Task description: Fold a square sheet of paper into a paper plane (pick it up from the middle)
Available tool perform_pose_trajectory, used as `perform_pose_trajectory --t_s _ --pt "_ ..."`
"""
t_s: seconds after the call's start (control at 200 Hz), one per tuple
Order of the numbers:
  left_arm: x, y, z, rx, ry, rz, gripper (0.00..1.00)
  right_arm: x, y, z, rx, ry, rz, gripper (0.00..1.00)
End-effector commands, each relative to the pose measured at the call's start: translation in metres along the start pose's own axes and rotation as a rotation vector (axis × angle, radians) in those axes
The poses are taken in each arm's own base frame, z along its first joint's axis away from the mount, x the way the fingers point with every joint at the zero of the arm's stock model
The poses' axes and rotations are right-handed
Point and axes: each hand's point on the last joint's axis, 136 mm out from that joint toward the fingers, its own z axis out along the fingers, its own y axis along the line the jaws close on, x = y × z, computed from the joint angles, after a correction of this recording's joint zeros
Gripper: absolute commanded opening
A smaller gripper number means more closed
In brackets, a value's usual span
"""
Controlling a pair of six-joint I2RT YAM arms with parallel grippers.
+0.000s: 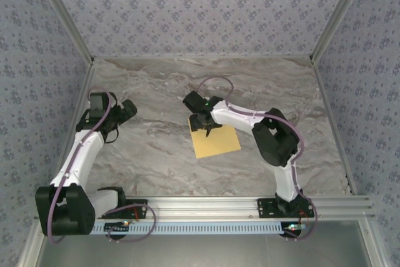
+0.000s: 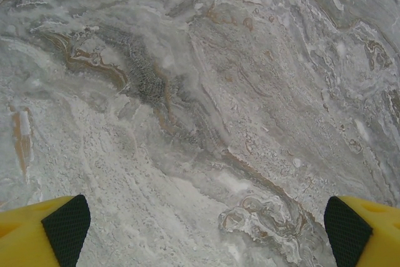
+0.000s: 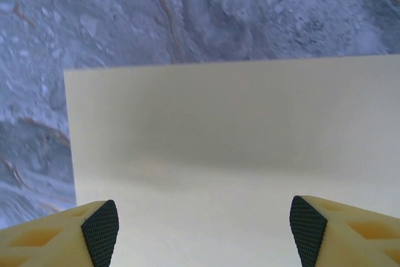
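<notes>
Top external, right fingers (image 1: 207,128) spread over yellow sheet (image 1: 217,143), left fingers (image 1: 128,110) spread above table (image 1: 156,154)

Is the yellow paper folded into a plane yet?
No, the paper lies flat on the table as a plain sheet with no folds.

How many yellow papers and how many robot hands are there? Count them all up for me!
Yellow papers: 1, the square sheet of paper
Robot hands: 2, the left hand and the right hand
Total: 3
</notes>
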Motion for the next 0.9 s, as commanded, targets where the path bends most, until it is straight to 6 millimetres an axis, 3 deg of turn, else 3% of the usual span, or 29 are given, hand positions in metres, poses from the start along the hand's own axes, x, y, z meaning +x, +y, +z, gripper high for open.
perform_pose_trajectory --t_s 0.0,0.15,0.32,0.475,0.685,0.745,0.839,0.854,0.894 --pt "-0.003 -0.004 -0.003 0.013 0.008 -0.011 0.99 0.012 -0.016 0.022 0.079 0.074 0.077 0.77" --pt "-0.002 -0.005 -0.004 0.015 0.01 -0.009 0.99 0.015 -0.028 0.026 0.092 0.095 0.112 0.78" --pt "0.0 -0.006 -0.001 0.023 0.015 -0.013 0.99 0.035 -0.041 0.032 0.109 0.15 0.12 0.79" --pt "0.003 -0.006 0.002 0.027 0.029 -0.017 0.99 0.075 -0.048 0.04 0.136 0.246 0.132 0.8" --pt "0.007 -0.009 0.003 0.045 0.049 -0.021 0.99 0.144 -0.051 0.03 0.154 0.329 0.212 0.8" --pt "0.009 -0.012 0.003 0.06 0.069 -0.02 0.99 0.142 -0.051 0.024 0.149 0.318 0.218 0.8" --pt "0.015 -0.017 0.006 0.088 0.105 -0.023 0.99 0.116 -0.055 0.002 0.138 0.264 0.212 0.82" --pt "0.016 -0.018 0.007 0.091 0.111 -0.025 0.99 0.103 -0.05 -0.004 0.118 0.237 0.215 0.83" --pt "0.018 -0.02 0.008 0.103 0.126 -0.025 0.99 0.091 -0.048 -0.015 0.098 0.215 0.199 0.84"
